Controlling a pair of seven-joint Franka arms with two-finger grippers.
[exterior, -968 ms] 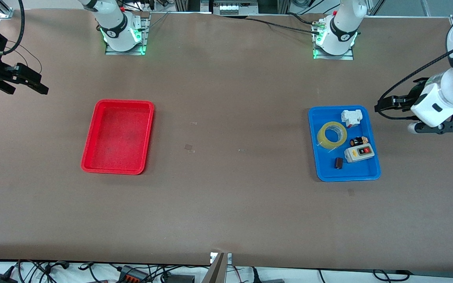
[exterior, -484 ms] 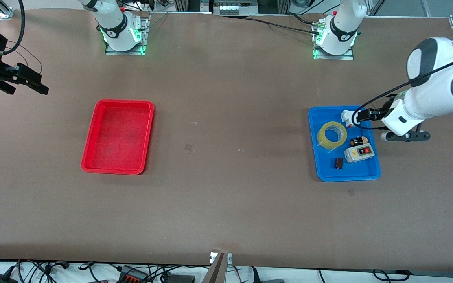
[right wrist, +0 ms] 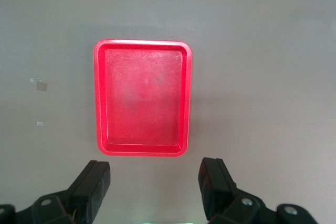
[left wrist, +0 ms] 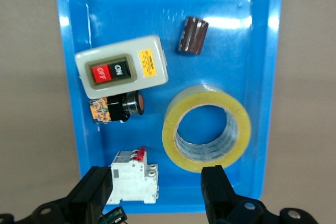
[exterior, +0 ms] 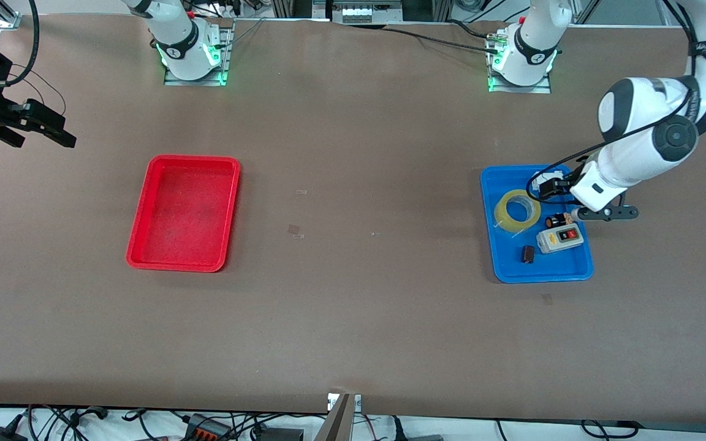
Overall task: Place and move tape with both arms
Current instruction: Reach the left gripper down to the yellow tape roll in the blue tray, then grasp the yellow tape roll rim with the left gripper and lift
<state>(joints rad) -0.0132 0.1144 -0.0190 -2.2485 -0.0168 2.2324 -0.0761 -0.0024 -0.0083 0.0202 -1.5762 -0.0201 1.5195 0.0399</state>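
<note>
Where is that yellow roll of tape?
The tape lies in the blue tray toward the left arm's end, beside the white breaker, under the open left pincer.

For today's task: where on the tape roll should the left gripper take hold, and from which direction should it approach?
Grip the tape across its band, probably one finger in the wide centre hole and one outside, coming from above. It lies flat in the blue tray, hole upward; the open left gripper hovers over the tray.

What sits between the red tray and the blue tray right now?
Front view: only bare brown table between the empty red plastic tray and the blue plastic tray, apart from small tape scraps.
</note>
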